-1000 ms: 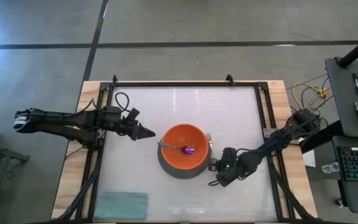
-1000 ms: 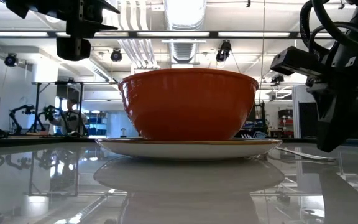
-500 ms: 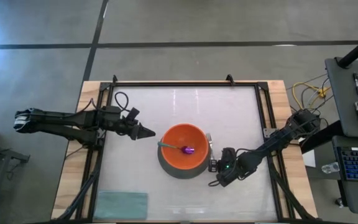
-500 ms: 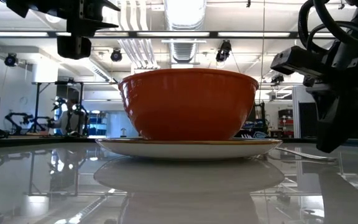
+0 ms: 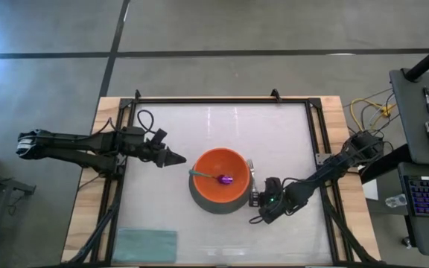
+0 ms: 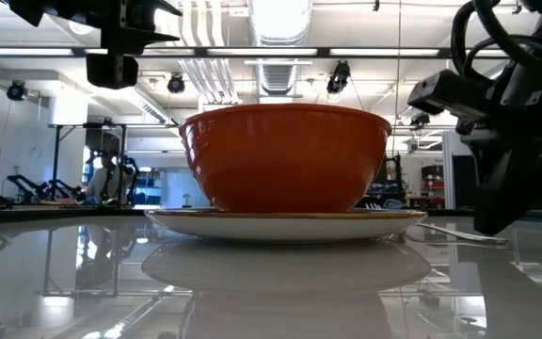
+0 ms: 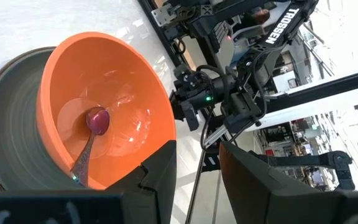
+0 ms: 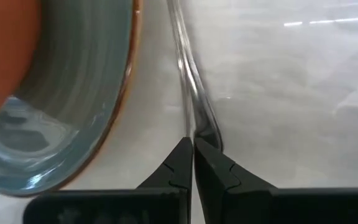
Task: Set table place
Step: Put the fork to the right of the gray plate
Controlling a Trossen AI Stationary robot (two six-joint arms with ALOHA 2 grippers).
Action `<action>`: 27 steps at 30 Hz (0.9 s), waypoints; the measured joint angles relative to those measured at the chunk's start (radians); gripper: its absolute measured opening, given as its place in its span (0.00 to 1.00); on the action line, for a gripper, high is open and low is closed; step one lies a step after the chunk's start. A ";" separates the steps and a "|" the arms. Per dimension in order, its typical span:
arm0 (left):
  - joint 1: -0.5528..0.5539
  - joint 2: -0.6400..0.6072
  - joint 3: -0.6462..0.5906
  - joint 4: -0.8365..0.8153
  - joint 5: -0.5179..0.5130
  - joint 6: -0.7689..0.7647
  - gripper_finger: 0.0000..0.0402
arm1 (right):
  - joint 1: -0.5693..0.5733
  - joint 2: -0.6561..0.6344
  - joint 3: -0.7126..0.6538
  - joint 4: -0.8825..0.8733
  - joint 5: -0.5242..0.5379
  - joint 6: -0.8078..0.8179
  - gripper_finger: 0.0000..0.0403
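Note:
The orange bowl (image 5: 208, 164) stands on the grey-green plate (image 5: 199, 203) at the table's middle. The spoon (image 5: 213, 177) lies in the bowl, purple head (image 7: 97, 119) on the bottom and teal handle up against the bowl's left wall. The silver fork (image 5: 250, 170) lies flat on the table, just right of the plate. My right gripper (image 5: 256, 198) is shut and low, at the fork's near end. My left gripper (image 5: 179, 158) hovers left of the bowl, a little open and empty; the left wrist view (image 7: 197, 155) shows the gap. My right gripper's shut fingertips (image 8: 182, 152) meet at the near end of the fork's handle (image 8: 209, 135). They come slanting down from the table's near side, along the handle. The fork lies flat on the table. I cannot tell whether the handle is pinched or only touched.
A folded teal cloth (image 5: 146, 244) lies at the table's near left corner. A black frame (image 5: 207, 100) runs around the table top. The plate's rim (image 8: 126, 93) is close beside the fork.

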 joint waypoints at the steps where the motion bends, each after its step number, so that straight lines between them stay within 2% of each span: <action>1: 0.000 -0.001 0.000 0.000 0.000 0.000 0.27 | 0.000 0.003 0.000 0.001 0.000 0.001 0.02; 10: 0.000 -0.004 0.000 0.000 0.000 -0.003 0.27 | 0.006 0.006 0.007 -0.004 0.004 0.003 0.02; 27: 0.000 -0.004 -0.001 -0.004 0.000 -0.003 0.27 | 0.007 0.050 0.007 0.103 0.018 0.011 0.02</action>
